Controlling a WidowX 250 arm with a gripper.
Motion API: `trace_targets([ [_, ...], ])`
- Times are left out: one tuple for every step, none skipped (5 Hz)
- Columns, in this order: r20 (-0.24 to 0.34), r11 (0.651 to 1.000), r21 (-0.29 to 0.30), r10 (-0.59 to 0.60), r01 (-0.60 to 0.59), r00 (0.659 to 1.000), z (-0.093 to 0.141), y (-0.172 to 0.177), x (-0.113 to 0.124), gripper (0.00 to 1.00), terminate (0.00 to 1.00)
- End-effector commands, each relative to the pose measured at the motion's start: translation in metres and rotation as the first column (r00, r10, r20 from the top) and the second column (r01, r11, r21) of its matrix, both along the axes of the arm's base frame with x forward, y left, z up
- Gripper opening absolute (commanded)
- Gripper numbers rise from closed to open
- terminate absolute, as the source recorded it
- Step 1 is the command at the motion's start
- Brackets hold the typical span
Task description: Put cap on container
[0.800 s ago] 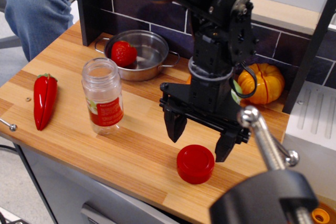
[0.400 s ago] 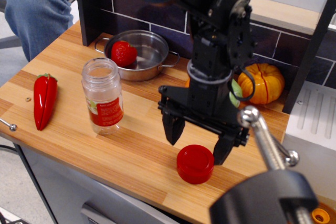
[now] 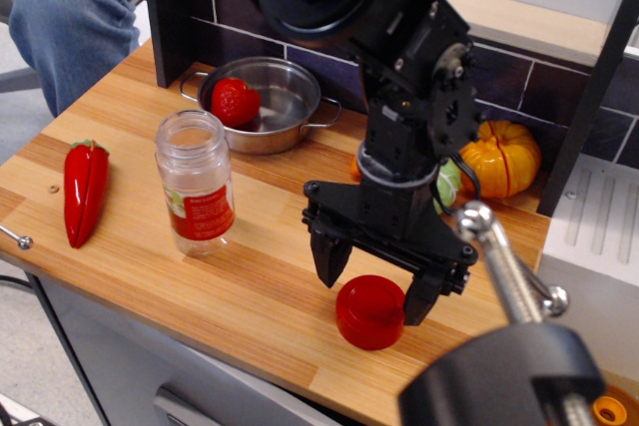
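Over the last second the gripper came down and shifted slightly toward the cap; its jaws stood spread apart, one finger left of the cap and behind it, the other at the cap's right edge, overlapping it in this view. I could not tell whether that right finger touched the plastic. Nothing was held yet.

The cap lay flat on the wooden counter near the front edge, unmoved across the three pictures. The container stood upright and open-mouthed well to the left, label facing the camera, also unmoved. Behind it: steel pan with a red tomato toy inside; chili pepper at far left; orange pumpkin behind the arm.

My reading: descent onto the cap was nearly done, the pick not yet made. The jaws looked set a little behind the cap's centre, so I'd want them lower and squared before closing.
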State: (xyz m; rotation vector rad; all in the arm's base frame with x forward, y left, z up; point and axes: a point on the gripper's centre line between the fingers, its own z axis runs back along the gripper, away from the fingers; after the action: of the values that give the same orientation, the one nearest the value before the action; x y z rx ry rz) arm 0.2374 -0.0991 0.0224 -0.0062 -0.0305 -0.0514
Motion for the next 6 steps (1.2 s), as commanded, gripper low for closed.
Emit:
trace_targets([
  [0.034,1.0,0.008,-0.01,0.01,0.999,-0.012,-0.005,0.003,1.0,0.0],
  [0.024,1.0,0.022,-0.016,0.015,1.0,-0.019,-0.007,0.004,1.0,0.0],
  [0.017,0.999,0.04,0.004,-0.005,1.0,-0.025,-0.008,0.003,1.0,0.0],
  [0.015,0.999,0.031,0.016,-0.017,1.0,-0.002,-0.006,0.005,0.0,0.0],
  [0.012,0.999,0.037,-0.034,0.033,0.999,0.035,0.022,0.008,0.0,0.0],
  [-0.033,0.996,0.037,-0.075,0.076,0.997,0.068,0.039,0.015,0.0,0.0],
])
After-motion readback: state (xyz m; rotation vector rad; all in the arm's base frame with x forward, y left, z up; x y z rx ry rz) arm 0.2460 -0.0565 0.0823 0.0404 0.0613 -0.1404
